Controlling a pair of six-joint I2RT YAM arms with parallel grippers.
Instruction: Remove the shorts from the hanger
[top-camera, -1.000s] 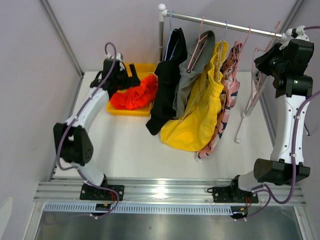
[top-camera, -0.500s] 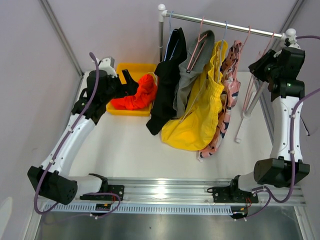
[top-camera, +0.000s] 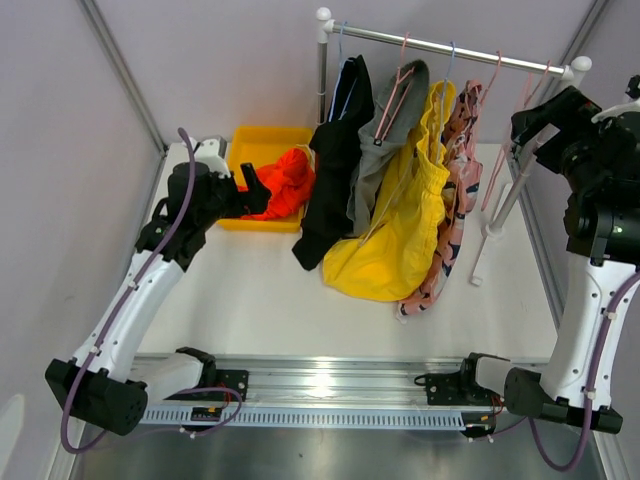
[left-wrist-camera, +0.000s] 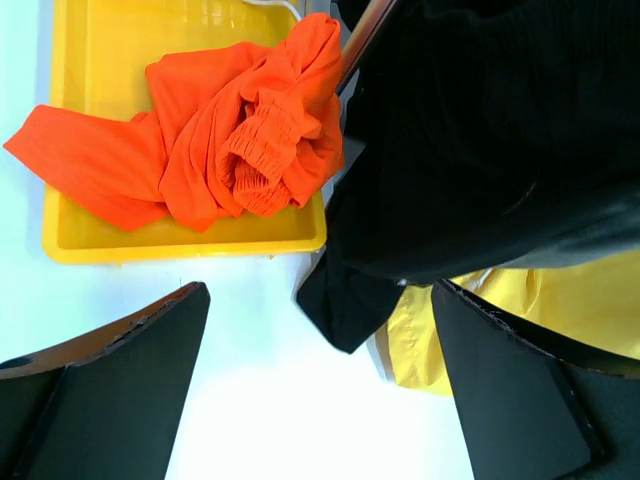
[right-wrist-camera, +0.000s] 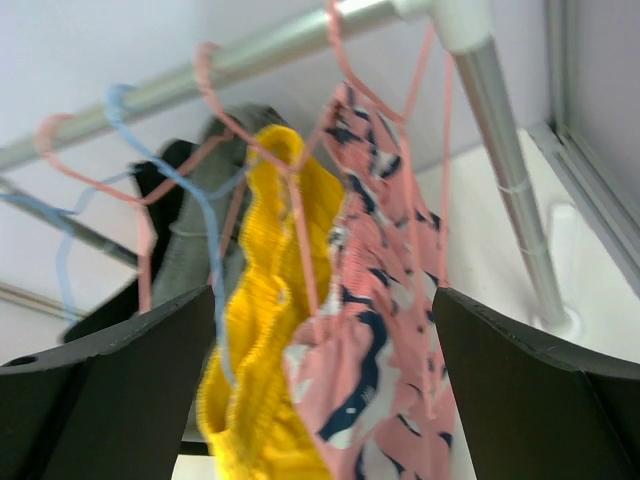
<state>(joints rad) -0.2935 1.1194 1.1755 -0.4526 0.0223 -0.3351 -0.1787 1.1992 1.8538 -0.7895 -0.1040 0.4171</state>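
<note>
**A:** Right gripper has its jaws wide and holds nothing. It faces the pink patterned shorts at the right end of the rail. Left gripper is also wide and empty, upper left of the overhead frame, beside the orange-red shorts in the yellow tray.

**B:** Four on hangers: black shorts, grey shorts, yellow shorts, pink.

**A:** Best bet: pinch the pink waistband, clear of the hanger wire. Pull down and off, not sideways into yellow.
</note>
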